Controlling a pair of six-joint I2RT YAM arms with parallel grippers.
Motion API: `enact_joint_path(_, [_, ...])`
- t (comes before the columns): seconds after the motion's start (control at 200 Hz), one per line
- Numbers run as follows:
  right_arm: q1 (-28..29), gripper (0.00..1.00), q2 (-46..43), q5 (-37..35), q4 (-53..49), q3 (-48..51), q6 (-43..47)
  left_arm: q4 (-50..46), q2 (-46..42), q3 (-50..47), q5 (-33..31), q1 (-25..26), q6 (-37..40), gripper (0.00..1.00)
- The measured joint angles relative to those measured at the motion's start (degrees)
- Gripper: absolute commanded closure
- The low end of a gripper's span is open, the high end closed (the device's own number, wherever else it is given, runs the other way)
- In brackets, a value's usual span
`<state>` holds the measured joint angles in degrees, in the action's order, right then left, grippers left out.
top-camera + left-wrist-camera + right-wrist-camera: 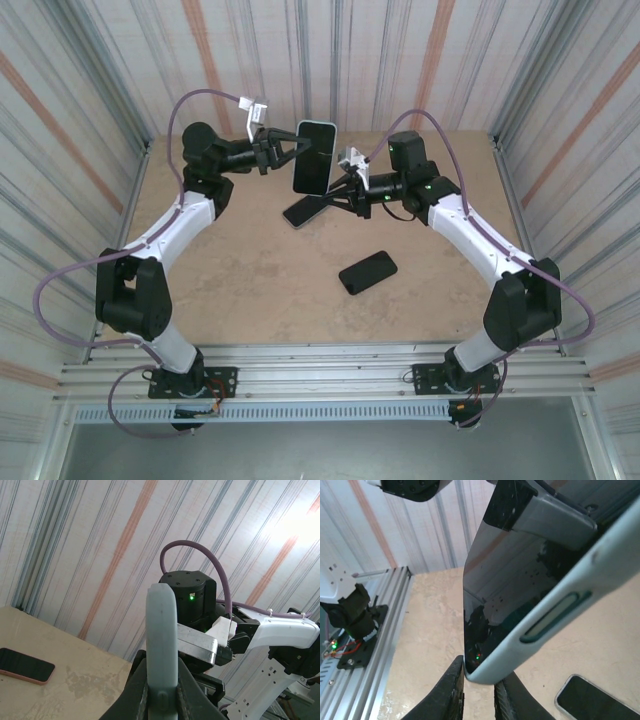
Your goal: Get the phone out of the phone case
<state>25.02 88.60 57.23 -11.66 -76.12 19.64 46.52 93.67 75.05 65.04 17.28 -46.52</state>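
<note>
A phone (314, 157) in a light blue phone case (161, 630) is held upright in the air over the far middle of the table. My left gripper (297, 148) is shut on the case's left edge near the top, its fingers (137, 690) pressed on both sides. My right gripper (331, 190) comes from the right and below. Its jaws (479, 680) are still a little open around the bottom corner, one finger at the dark screen (510, 595) side, the other at the case's back (560, 605). The phone still sits inside the case.
Two other phones lie on the tan table (240, 290): one in a pale case (307, 210) just under the held phone, and a black one (367, 272) nearer the front. Corrugated walls (90, 120) enclose the table on three sides.
</note>
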Motion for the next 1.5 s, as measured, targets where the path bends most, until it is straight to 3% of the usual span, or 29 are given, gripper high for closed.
enact_joint_path(0.11, [-0.02,0.79,0.02,0.76,0.07,-0.20,-0.15,-0.02,0.00,0.00,0.15,0.17,0.00,1.00])
enact_joint_path(0.331, [-0.26,0.92,1.20,2.91,-2.12,-1.25,-1.07,0.35,-0.26,0.00,1.36,0.37,0.87,1.00])
enact_joint_path(0.516, [-0.22,0.94,1.20,2.93,-2.64,-1.38,-0.92,0.04,-0.35,0.00,1.51,0.37,1.27,1.00])
enact_joint_path(0.882, [1.66,0.95,-1.44,-3.54,-4.55,-1.36,6.16,3.67,-0.35,0.00,3.65,0.04,-2.80,1.00])
enact_joint_path(1.168, [1.68,0.95,-1.62,-7.93,-3.63,-1.22,8.90,0.57,-1.16,0.00,2.40,0.15,-4.31,1.00])
enact_joint_path(1.328, [0.76,0.93,-1.66,-5.55,1.05,0.17,5.51,-2.36,-3.15,0.00,1.22,0.94,-2.58,1.00])
enact_joint_path(1.498, [0.44,0.78,-2.40,-3.61,5.07,2.03,0.76,-4.31,-4.00,0.17,-0.22,1.11,-0.83,1.00])
